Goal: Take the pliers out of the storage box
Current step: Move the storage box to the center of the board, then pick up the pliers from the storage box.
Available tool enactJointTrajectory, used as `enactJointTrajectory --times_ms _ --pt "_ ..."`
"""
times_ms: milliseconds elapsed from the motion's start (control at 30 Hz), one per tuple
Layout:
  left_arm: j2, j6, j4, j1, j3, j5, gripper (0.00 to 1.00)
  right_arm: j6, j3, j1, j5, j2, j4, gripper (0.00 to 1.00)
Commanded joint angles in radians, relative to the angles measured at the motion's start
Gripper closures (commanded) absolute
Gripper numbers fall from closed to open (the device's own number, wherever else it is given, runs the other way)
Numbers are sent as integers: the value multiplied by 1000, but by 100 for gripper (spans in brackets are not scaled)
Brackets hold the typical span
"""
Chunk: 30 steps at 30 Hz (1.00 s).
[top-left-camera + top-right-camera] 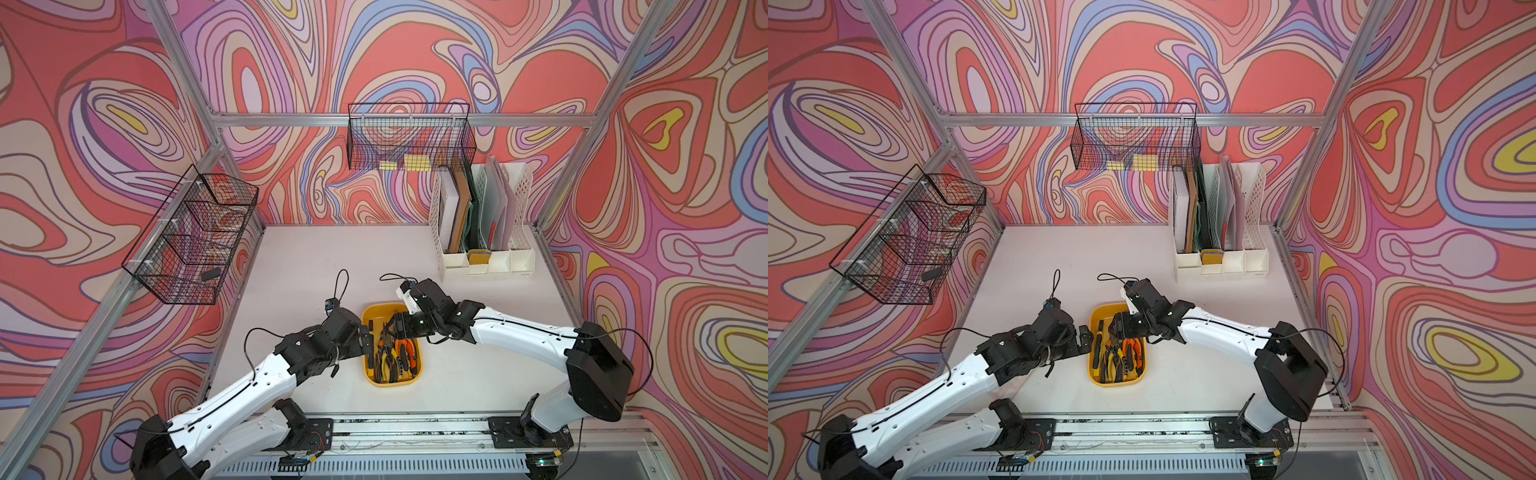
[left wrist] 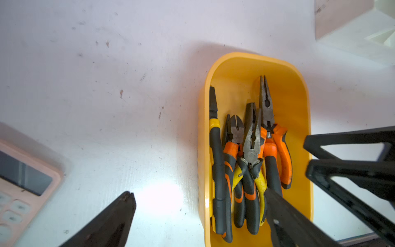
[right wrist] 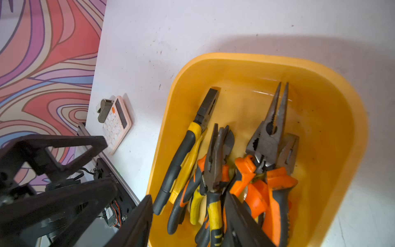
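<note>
All pliers are seen piled in the yellow storage tray on the white tabletop, with handles interlocked. Left gripper is spread wide and empty, straddling the tray's wall. Right gripper is held half-spread over the handles, and nothing is seen clamped. Risks:
- neighbours dragged out by tangled handles
- tray snagged or tipped by the straddling finger
- arms clashed over one tray

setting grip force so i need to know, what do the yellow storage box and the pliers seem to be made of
The storage box looks like moulded plastic: uniform yellow, glossy, with a rounded rim and corners. The pliers have dull grey metal heads, probably steel, worn and dark-spotted. Their handles look like matte rubbery plastic sleeves in orange, yellow and black.
</note>
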Motion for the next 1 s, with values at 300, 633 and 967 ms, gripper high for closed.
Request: enactJointTrajectory --times_ms 300,633,967 --pt "-151 18 -122 -6 -14 -90 0 -41 67 98 79 85 -180 51" --pt "-229 5 -145 -7 -41 -105 0 -50 133 133 169 154 -324 52" --pt "-251 -13 -152 -7 -71 -97 0 -93 224 162 236 255 -418 55"
